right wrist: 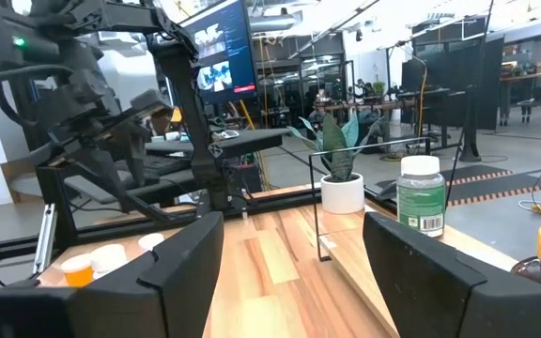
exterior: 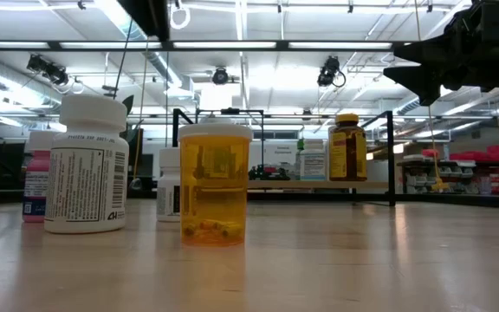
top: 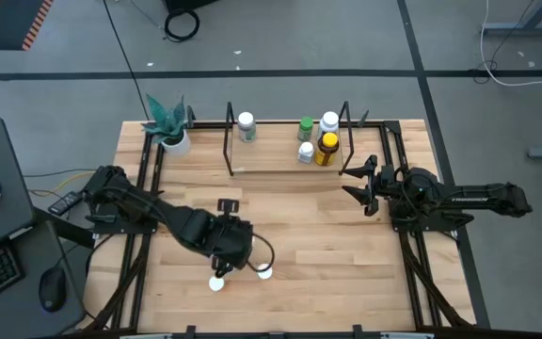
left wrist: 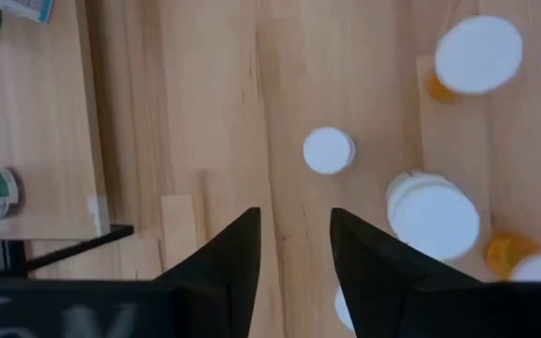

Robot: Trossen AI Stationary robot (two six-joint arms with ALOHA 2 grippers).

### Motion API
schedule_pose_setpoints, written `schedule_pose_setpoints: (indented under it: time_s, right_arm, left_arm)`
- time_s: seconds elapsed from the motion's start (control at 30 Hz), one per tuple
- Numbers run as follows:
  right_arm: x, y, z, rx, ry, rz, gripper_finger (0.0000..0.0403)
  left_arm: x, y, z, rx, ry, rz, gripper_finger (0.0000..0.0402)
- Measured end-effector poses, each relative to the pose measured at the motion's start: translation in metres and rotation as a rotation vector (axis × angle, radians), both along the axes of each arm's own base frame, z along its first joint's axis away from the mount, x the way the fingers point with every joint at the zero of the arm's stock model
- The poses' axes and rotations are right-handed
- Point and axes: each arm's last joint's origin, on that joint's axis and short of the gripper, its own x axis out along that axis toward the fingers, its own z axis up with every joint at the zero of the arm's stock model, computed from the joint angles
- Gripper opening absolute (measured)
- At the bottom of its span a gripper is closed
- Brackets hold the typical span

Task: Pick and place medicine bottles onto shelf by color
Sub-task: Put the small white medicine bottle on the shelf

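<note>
Several medicine bottles stand on the table near its front edge: an orange one [exterior: 215, 184], a large white one [exterior: 86, 165], a pink one [exterior: 36, 184] and a small white one [exterior: 170, 185]. From above they show as white caps [left wrist: 328, 150] [left wrist: 434, 214] [left wrist: 478, 53]. My left gripper [top: 226, 256] hangs open above them, pointing down, its fingers [left wrist: 294, 221] holding nothing. The wire-framed shelf [top: 271, 168] at the far edge holds a green bottle [right wrist: 421, 194], the amber yellow-capped bottle [top: 326, 148] and white-capped ones [top: 246, 125]. My right gripper [top: 354, 182] is open and empty at the shelf's right end.
A white plant pot [top: 175, 141] with a green plant stands at the far left, beside the shelf. Black rails [top: 144, 226] run along the table's left and right sides. Bare wood lies between the shelf and the front bottles.
</note>
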Motion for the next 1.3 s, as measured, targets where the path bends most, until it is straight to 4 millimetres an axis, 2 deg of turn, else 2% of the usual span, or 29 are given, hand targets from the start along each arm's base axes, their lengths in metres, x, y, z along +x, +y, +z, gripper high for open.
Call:
schedule_pose_setpoints:
  time_s: [0.2,0.37,0.47,0.8,1.07,1.3]
  right_arm:
    - [0.0,0.0,0.0,0.0,0.0,0.0,0.0265]
    - [0.0,0.0,0.0,0.0,0.0,0.0,0.0265]
    - [0.0,0.0,0.0,0.0,0.0,0.0,0.0265]
    - [0.0,0.0,0.0,0.0,-0.001,0.0,0.0265]
    - [0.0,0.0,0.0,0.0,-0.001,0.0,0.0265]
    - [0.0,0.0,0.0,0.0,-0.001,0.0,0.0265]
  left_arm:
    - [-0.007,-0.01,0.0,0.028,-0.006,0.0,0.0117]
    - [-0.019,-0.008,-0.028,0.077,0.042,-0.009,0.0106]
    - [-0.028,-0.003,-0.036,0.047,0.012,0.015,0.01]
    - [-0.052,0.003,-0.013,-0.186,-0.098,0.156,0.009]
    - [-0.068,-0.013,-0.016,-0.367,0.068,0.18,0.0114]
    - [-0.077,-0.025,-0.018,-0.354,0.066,0.235,0.0124]
